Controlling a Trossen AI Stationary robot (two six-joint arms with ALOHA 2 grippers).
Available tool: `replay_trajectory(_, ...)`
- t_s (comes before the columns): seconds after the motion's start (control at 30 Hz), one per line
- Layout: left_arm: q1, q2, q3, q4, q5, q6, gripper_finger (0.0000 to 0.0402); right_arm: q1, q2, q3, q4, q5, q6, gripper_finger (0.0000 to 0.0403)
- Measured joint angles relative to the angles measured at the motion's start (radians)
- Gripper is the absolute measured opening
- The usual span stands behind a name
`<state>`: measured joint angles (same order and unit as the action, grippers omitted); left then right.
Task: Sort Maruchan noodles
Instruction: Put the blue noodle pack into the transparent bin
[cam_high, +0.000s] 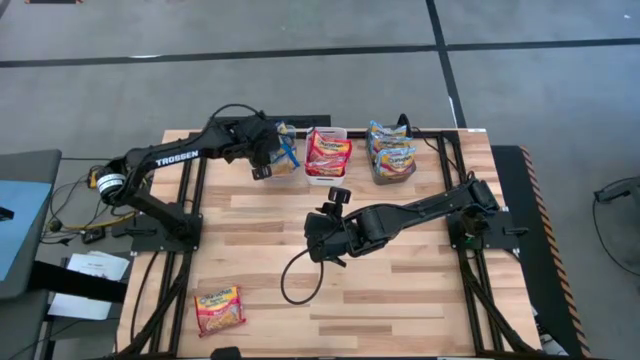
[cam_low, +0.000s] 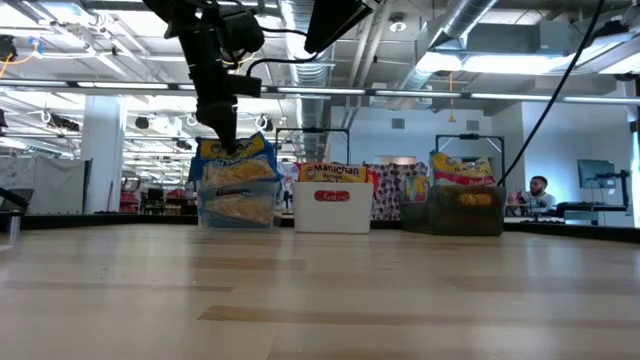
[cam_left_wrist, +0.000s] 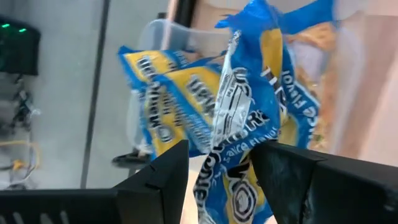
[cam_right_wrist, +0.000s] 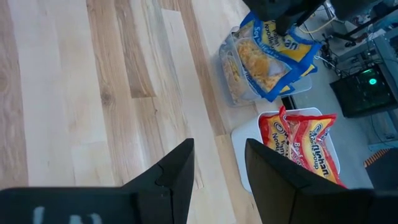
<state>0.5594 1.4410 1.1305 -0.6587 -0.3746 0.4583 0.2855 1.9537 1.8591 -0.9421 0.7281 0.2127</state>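
Observation:
My left gripper (cam_high: 267, 163) hangs over the clear bin (cam_high: 284, 168) at the table's far edge. It is part open around a blue-trimmed noodle packet (cam_left_wrist: 249, 93). Other blue packets (cam_left_wrist: 161, 106) stand in that bin. To the bin's right, a white bin (cam_high: 327, 130) holds red packets (cam_right_wrist: 305, 143), and a dark grey bin (cam_high: 392, 176) holds blue and yellow ones (cam_high: 390, 150). One more packet (cam_high: 220, 308) lies flat near the table's front left. My right gripper (cam_right_wrist: 219, 155) hovers open over mid-table, with nothing between its fingers. The blue packet's crinkled end (cam_left_wrist: 225, 167) stands loose between my left gripper's two parted fingers. The fingers (cam_left_wrist: 168, 174) slant down toward the far edge. The packet (cam_low: 236, 160) leans in the clear bin, not held by the fingers; whether it rests on the packets there, I cannot tell.
The three bins stand in a row along the far edge. Bare wood lies between them and my right gripper (cam_high: 338, 202). A black cable (cam_high: 295, 280) loops onto the table under my right arm. In the low view a person sits far off in the room.

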Motion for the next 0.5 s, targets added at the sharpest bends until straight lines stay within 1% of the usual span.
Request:
replay_trajectory(0.1,0.009,0.000,0.000,-0.007,0.010,-0.004,0.0162,0.000,0.000,0.000,0.000,0.000,0.000,0.0166)
replay_trajectory(0.27,-0.003,-0.012,0.000,-0.024,0.073,-0.026,0.0162,0.000,0.000,0.000,0.000,-0.004,0.000,0.0166)
replay_trajectory(0.5,-0.025,-0.036,0.000,-0.077,0.078,-0.026,0.0162,0.000,0.000,0.000,-0.001,-0.005,-0.001,0.0166)
